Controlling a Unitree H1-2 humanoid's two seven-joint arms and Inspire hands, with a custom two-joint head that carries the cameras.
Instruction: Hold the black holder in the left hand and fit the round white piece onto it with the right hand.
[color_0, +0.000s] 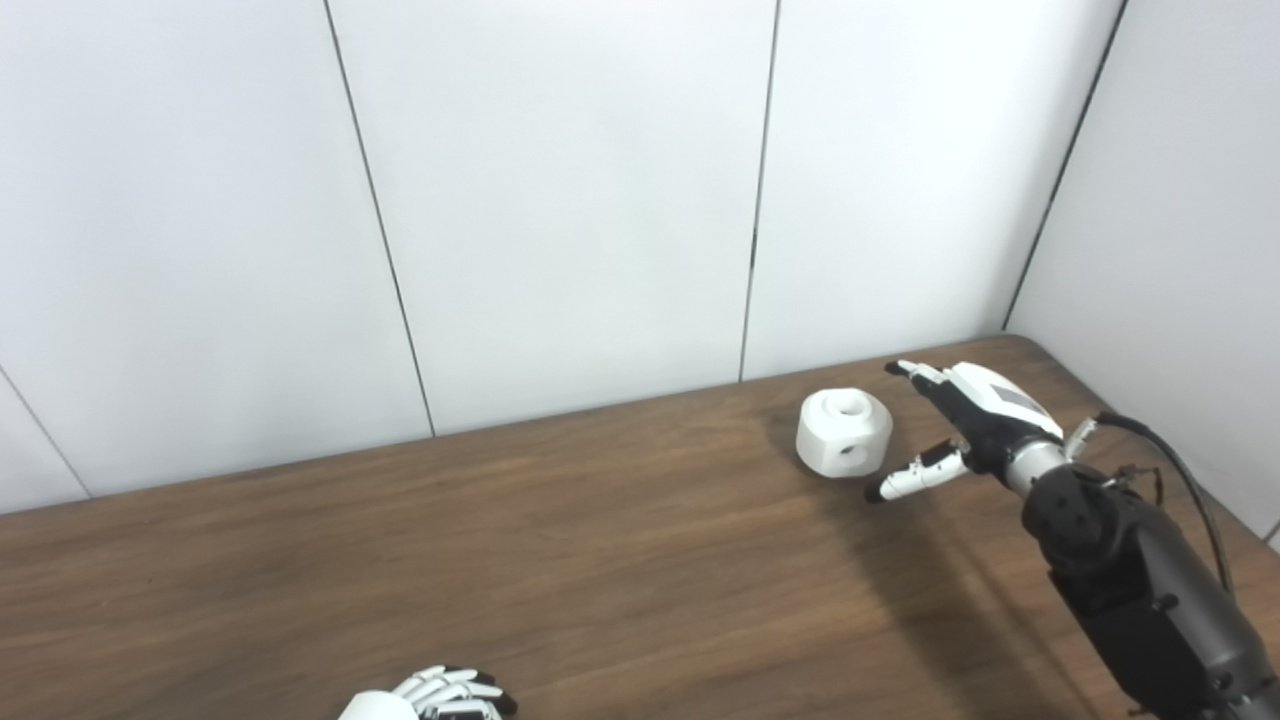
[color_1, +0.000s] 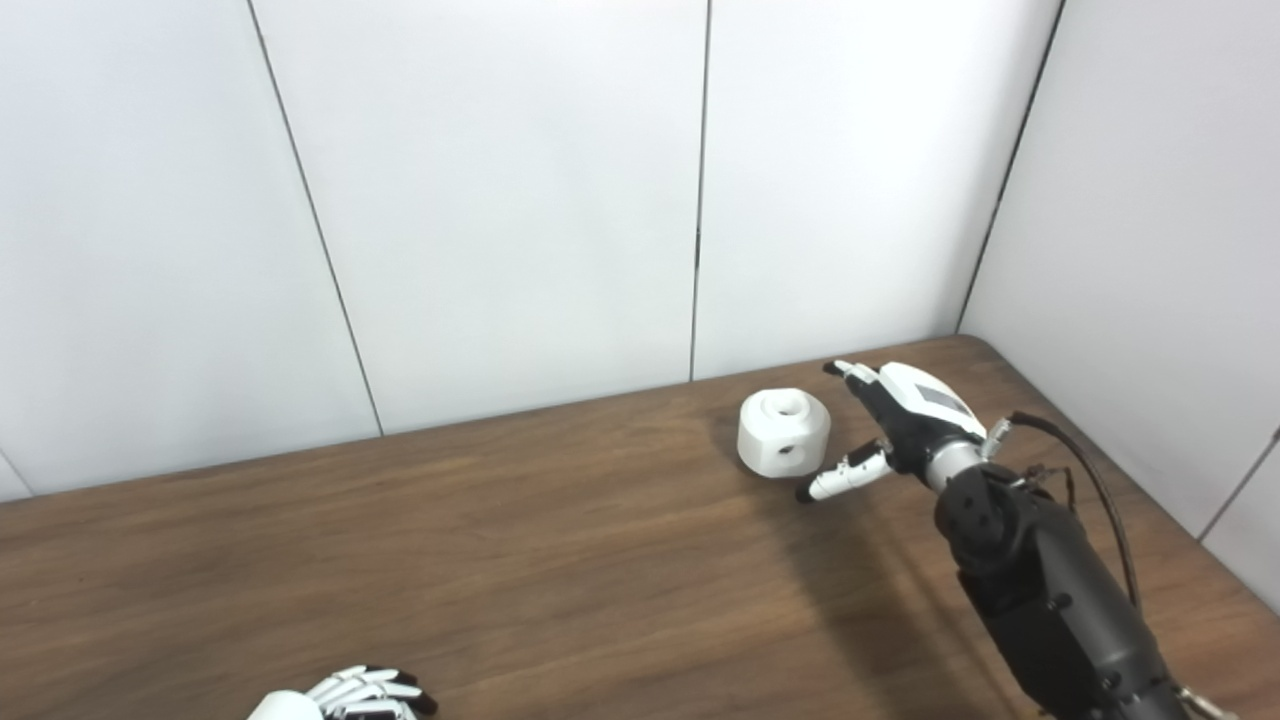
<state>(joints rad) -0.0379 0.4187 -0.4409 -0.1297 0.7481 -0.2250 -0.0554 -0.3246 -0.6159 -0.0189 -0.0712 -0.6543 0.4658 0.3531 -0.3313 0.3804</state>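
Observation:
The round white piece (color_0: 844, 432) stands on the brown table (color_0: 560, 560) near its far right side, with a hole on top and another in its side. My right hand (color_0: 955, 425) is just to the right of it, open, fingers and thumb spread toward the piece without touching it. My left hand (color_0: 450, 695) lies low at the bottom edge, only its curled fingers showing, with nothing seen in it. No black holder appears in either view.
White wall panels (color_0: 560, 200) rise directly behind the table's far edge and along its right side. The right arm (color_0: 1140, 590) with its cable reaches in over the table's right part.

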